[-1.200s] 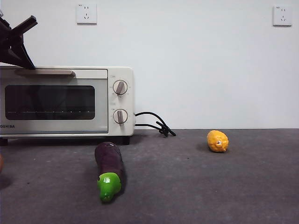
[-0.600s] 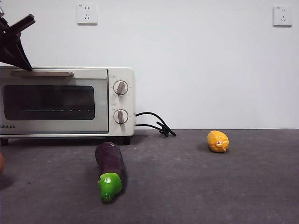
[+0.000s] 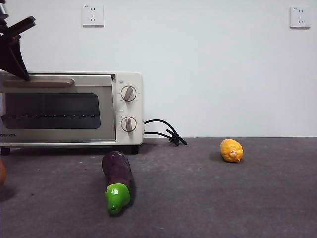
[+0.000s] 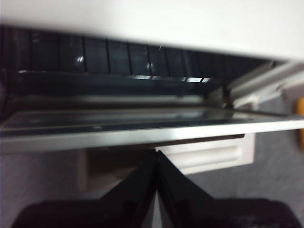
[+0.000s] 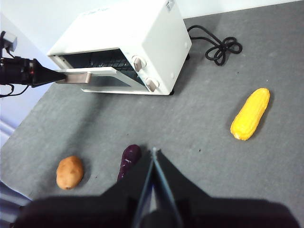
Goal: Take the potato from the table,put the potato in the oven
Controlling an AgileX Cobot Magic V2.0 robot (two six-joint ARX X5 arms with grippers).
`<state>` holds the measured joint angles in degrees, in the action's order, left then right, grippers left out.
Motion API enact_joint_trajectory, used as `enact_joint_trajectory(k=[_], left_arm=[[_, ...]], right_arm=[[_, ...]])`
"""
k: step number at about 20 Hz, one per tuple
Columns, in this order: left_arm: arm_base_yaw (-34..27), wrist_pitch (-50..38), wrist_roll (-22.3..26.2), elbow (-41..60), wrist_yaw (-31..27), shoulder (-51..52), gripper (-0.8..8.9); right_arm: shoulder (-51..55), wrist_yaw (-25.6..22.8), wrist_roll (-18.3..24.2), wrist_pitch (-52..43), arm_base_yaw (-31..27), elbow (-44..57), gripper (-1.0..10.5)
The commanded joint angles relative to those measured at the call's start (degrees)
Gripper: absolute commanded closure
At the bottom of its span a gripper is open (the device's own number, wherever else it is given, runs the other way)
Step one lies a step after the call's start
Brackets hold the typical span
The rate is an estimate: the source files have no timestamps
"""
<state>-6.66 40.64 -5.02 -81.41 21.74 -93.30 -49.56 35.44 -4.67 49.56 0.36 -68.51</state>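
Observation:
The cream oven (image 3: 130,106) stands at the back left, its glass door (image 3: 54,111) tilted a little open. My left gripper (image 3: 24,74) is shut, its tip resting at the left end of the bar handle (image 3: 44,82). The left wrist view shows its jaws (image 4: 156,154) closed just outside the door's top edge (image 4: 142,133), with the dark cavity beyond. The potato (image 5: 70,172) lies on the table (image 3: 223,198) in front of the oven, only a sliver (image 3: 1,174) showing in the front view. My right gripper (image 5: 154,152) hangs shut, high above the table's middle.
A purple eggplant (image 3: 117,179) with a green cap lies in front of the oven, beside the potato. A yellow fruit (image 3: 231,150) sits to the right. The oven's black cable (image 3: 166,131) is coiled by the wall.
The oven door has tipped outward at the top and its handle has dropped slightly. My left gripper has shifted a little left and down with it.

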Motion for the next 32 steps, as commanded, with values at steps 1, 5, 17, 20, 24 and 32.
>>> enact_joint_trajectory(k=[1,5,17,20,24,32], left_arm=[[1.4,2.9,4.2,2.2,-6.0,-3.3,8.19],[3.3,4.2,5.2,2.2,-8.6,-3.3,8.19],[9.2,7.9,5.6,2.3,-18.5,-3.3,8.19],[9.8,8.2,5.6,2.3,-18.8,-3.3,8.19],[10.5,10.9,5.7,2.3,-18.8,-3.4,8.19],[11.1,14.4,7.2,2.4,-18.8,-3.4,8.19]], right_arm=[[1.0,0.2,0.4,0.5,0.1,-0.2,9.5],[2.4,0.2,0.4,1.6,0.1,-0.2,9.5],[5.0,0.2,0.4,2.2,0.1,-0.2,9.5],[4.9,0.2,0.5,2.2,0.1,-0.2,9.5],[4.9,0.2,0.9,2.7,0.1,-0.2,9.5],[4.9,0.2,1.9,2.8,0.1,-0.2,9.5]])
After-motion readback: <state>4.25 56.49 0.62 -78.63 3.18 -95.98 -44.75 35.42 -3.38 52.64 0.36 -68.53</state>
